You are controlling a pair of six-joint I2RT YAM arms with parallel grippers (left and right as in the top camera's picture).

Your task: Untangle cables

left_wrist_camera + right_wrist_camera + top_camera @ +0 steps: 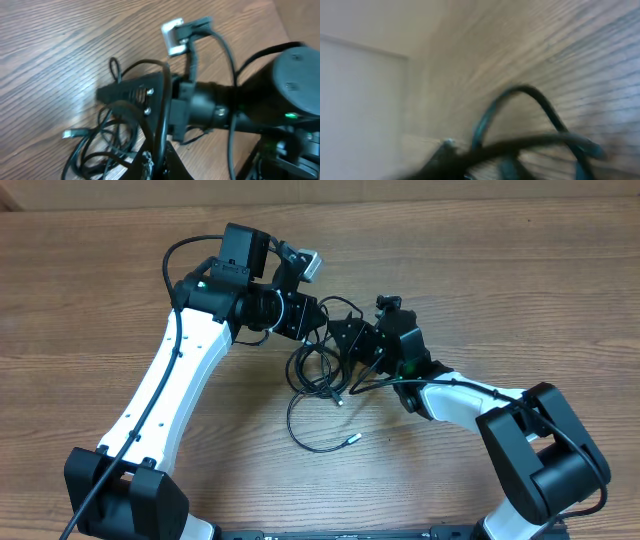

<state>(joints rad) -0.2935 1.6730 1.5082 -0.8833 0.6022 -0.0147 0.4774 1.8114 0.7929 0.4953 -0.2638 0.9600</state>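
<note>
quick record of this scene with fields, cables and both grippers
surface: wooden table
cables: black tangle at centre, between both arms; one loose loop ends in a plug tip
left gripper: shut, at the tangle's upper edge
right gripper: at the tangle, open or shut unclear
task state: not yet untangled
</note>
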